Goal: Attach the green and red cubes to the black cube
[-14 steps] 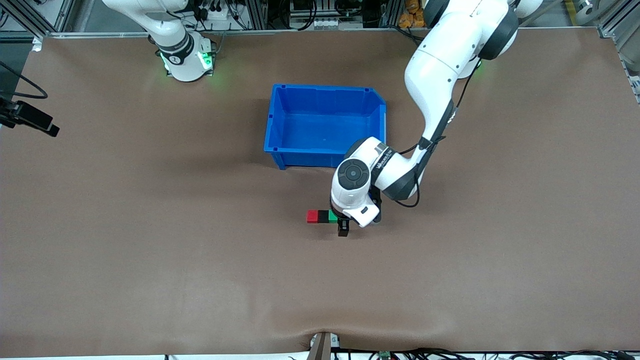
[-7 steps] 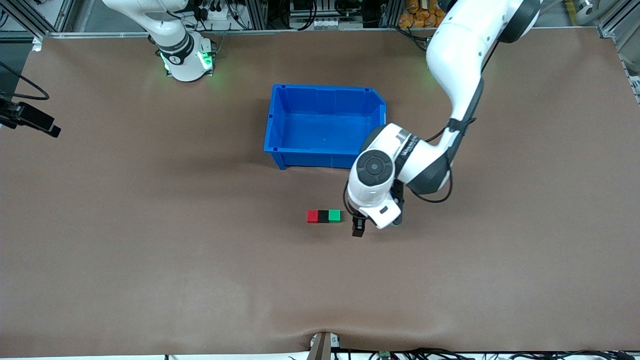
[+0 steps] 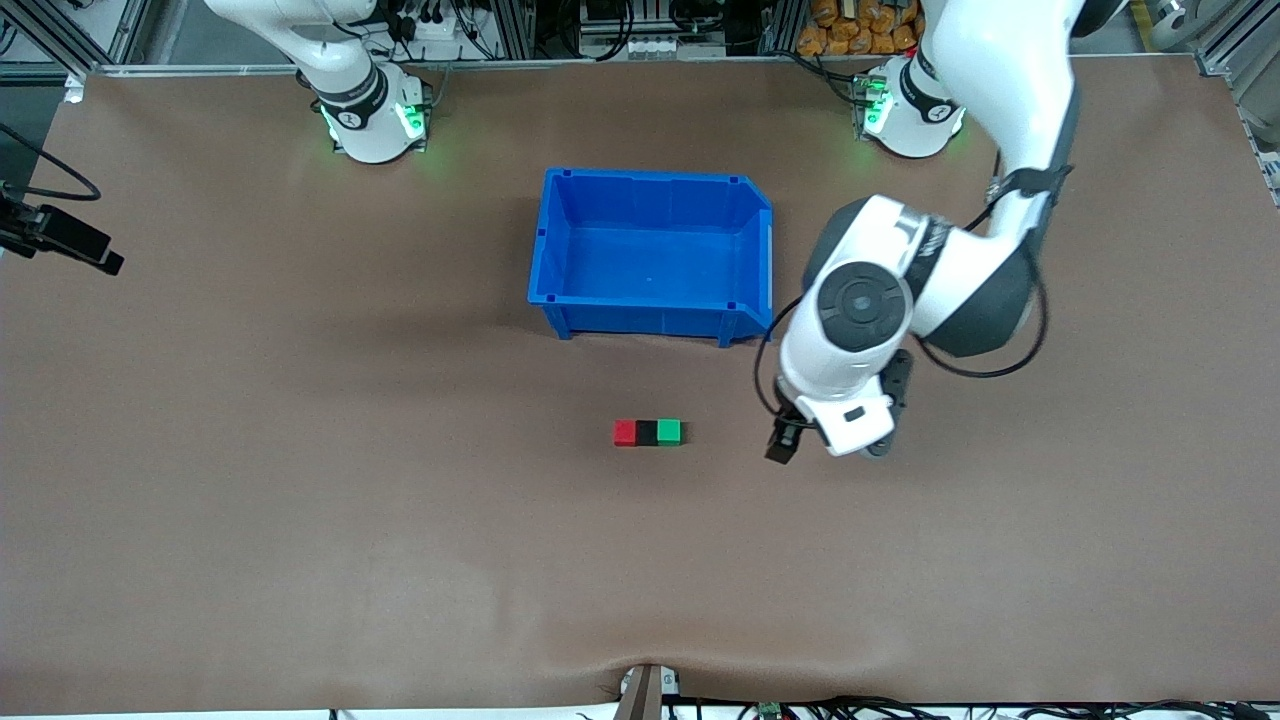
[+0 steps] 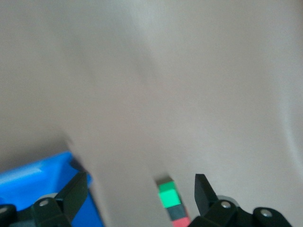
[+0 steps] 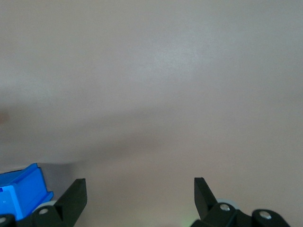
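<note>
The red cube [image 3: 625, 432], the black cube [image 3: 647, 432] and the green cube [image 3: 669, 431] lie in one touching row on the brown table, black in the middle, green toward the left arm's end. My left gripper [image 3: 782, 445] hangs open and empty over bare table, apart from the green cube, on the left arm's side of the row. The left wrist view shows the green cube [image 4: 169, 195], black cube [image 4: 176, 213] and red cube [image 4: 182, 222] between the open fingers of that gripper [image 4: 138, 189]. My right gripper [image 5: 139, 187] is open over bare table and holds nothing.
An empty blue bin [image 3: 650, 320] stands farther from the front camera than the cubes, and a corner of the blue bin [image 5: 19, 194] shows in the right wrist view. The right arm waits by its base [image 3: 370, 110]. My black right gripper [image 3: 60, 240] sticks in at the right arm's end.
The left gripper has drawn away from the green cube toward the left arm's end of the table, still open. The three cubes stay in their row.
</note>
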`<state>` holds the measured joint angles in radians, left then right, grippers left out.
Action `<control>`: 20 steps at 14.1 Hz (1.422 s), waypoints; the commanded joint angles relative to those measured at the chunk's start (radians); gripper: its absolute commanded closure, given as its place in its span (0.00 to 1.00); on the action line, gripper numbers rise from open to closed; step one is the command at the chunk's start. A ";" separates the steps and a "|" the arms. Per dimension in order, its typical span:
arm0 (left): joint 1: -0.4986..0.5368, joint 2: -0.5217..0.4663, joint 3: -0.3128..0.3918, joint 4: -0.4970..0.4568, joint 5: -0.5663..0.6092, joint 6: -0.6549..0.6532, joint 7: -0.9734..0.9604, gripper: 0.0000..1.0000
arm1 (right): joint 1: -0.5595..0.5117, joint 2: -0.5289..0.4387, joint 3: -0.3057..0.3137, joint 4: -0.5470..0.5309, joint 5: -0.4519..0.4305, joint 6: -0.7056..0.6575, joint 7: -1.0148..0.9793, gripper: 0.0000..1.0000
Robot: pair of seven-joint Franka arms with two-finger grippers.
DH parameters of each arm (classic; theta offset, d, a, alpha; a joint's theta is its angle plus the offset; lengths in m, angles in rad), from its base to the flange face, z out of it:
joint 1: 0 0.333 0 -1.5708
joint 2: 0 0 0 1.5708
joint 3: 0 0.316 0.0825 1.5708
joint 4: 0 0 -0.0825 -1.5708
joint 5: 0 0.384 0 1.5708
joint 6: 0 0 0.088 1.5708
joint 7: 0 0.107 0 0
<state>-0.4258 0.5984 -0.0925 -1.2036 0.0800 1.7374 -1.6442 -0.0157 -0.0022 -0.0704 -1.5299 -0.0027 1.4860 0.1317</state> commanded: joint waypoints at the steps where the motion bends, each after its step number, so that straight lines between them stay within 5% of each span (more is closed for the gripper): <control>1: 0.041 -0.093 0.004 -0.039 -0.016 -0.080 0.159 0.00 | -0.017 0.007 0.017 0.017 0.001 -0.012 -0.007 0.00; 11: 0.220 -0.276 0.010 -0.042 0.004 -0.347 0.838 0.00 | -0.021 0.008 0.017 0.014 0.007 -0.013 -0.007 0.00; 20: 0.326 -0.506 0.005 -0.197 0.003 -0.342 1.175 0.00 | -0.030 0.010 0.014 0.014 0.030 -0.024 -0.007 0.00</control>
<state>-0.1195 0.1655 -0.0830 -1.3161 0.0809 1.3760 -0.5152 -0.0183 0.0007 -0.0731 -1.5299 0.0064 1.4771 0.1317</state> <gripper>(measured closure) 0.000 0.000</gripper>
